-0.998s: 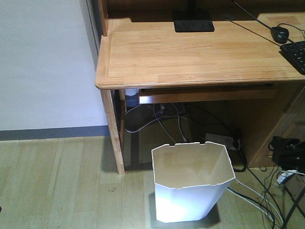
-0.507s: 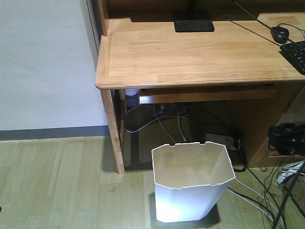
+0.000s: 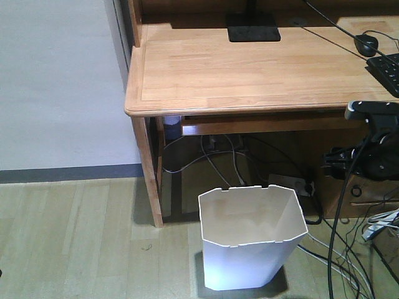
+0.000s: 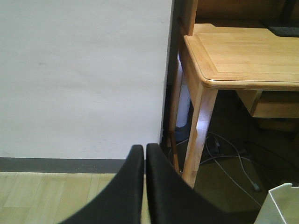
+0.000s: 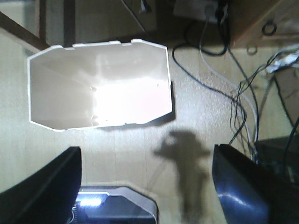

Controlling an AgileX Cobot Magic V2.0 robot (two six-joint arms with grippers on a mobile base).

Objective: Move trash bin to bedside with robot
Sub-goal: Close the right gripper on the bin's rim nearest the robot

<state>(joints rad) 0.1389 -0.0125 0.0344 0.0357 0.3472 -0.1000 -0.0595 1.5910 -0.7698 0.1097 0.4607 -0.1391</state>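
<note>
The trash bin (image 3: 246, 265) stands upright on the wood floor (image 3: 75, 237) directly in front of the desk (image 3: 249, 68), below its front edge and just right of the desk's front left leg (image 3: 149, 174). The right gripper (image 5: 147, 151) hangs over the floor on the side of the bin away from the desk, fingers spread wide, gripping nothing, clear of the rim. The right arm (image 3: 374, 143) sits at the desk's right end. The left gripper (image 4: 141, 154) faces the desk's left leg and the white wall (image 4: 84, 70), fingers nearly together with nothing between. Cables (image 3: 218, 156) and a power strip (image 3: 287, 182) lie under the desk; a keyboard (image 3: 386, 71) and mouse (image 3: 366, 43) rest on its right end.
</note>
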